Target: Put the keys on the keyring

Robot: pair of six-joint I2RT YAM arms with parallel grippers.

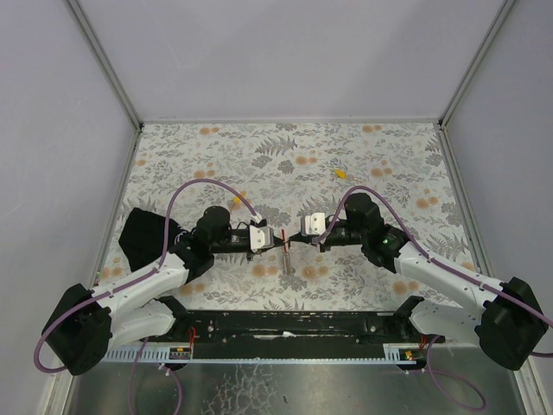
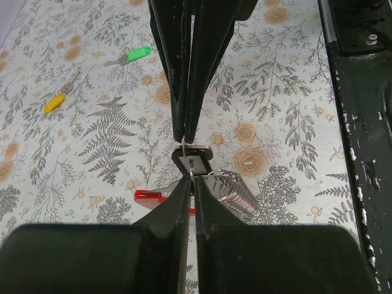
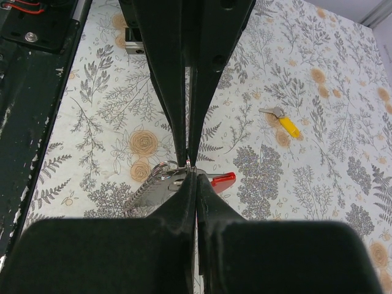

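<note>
The table (image 1: 389, 173) shows a white cloth printed with grey ferns and orange blossoms. The yellow-headed key (image 2: 54, 102) and the green-headed key (image 2: 138, 54) have silver blades. The keyring (image 2: 149, 196) has a red end.

The keyring (image 2: 233, 188) is gleaming like polished metal, its red end looking like glossy plastic. Well apart from the keyring, the green key (image 2: 131, 56) and yellow key (image 2: 58, 99) are showing smooth, shiny plastic heads. Under the keyring, the tablecloth (image 2: 92, 153) is looking matt, possibly cloth.

table (image 1: 190, 147): floral-patterned | on it: yellow key (image 2: 54, 102); green key (image 2: 138, 54)
</note>
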